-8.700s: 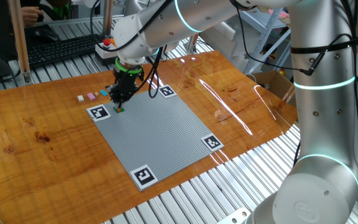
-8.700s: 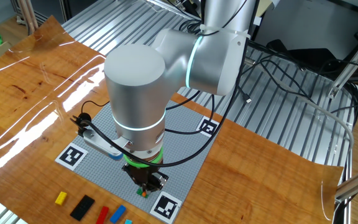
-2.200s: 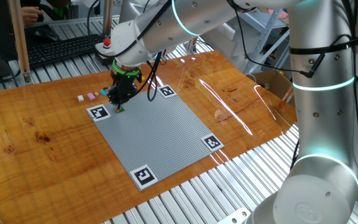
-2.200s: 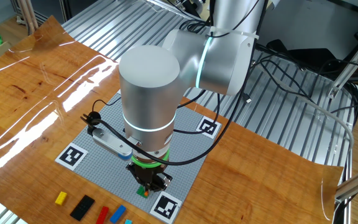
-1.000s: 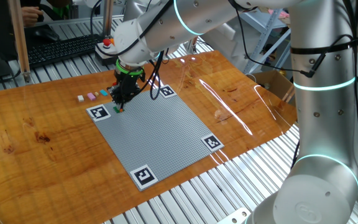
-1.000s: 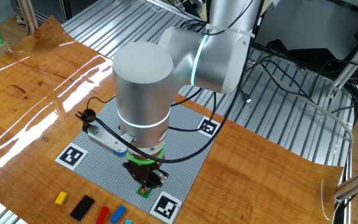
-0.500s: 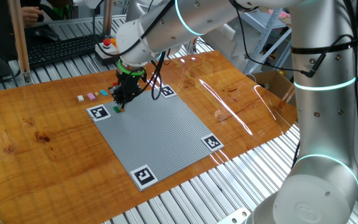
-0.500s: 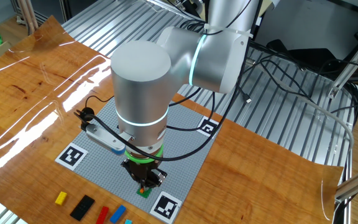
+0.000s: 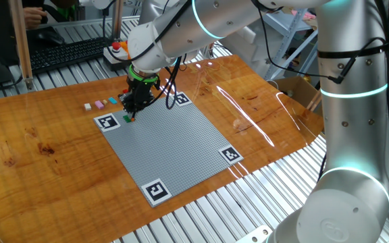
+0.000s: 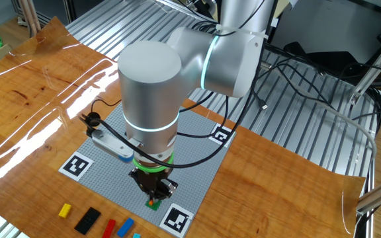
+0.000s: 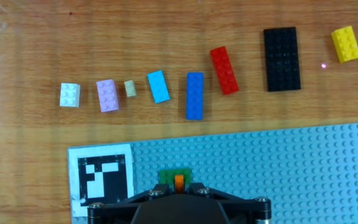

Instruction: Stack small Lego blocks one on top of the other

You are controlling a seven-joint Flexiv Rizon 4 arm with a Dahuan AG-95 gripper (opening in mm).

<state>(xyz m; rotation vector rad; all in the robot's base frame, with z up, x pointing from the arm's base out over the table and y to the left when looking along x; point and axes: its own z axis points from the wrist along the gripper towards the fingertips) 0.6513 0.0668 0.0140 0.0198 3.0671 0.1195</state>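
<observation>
In the hand view a row of small Lego blocks lies on the wood: white, pink, a tiny beige one, light blue, blue, red, black and yellow. A green brick sits on the grey baseplate near its marked corner. My gripper is shut on an orange brick directly over the green one. The gripper also shows in both fixed views, with the green brick under it.
Black-and-white markers sit at the baseplate's corners. A red push button and a keyboard are behind the wooden table. Loose bricks lie near the table's edge. The arm's big elbow hangs over the plate.
The arm's wrist has shifted slightly to the right in one fixed view. The gripper stays low over the green brick, still shut on the orange brick.
</observation>
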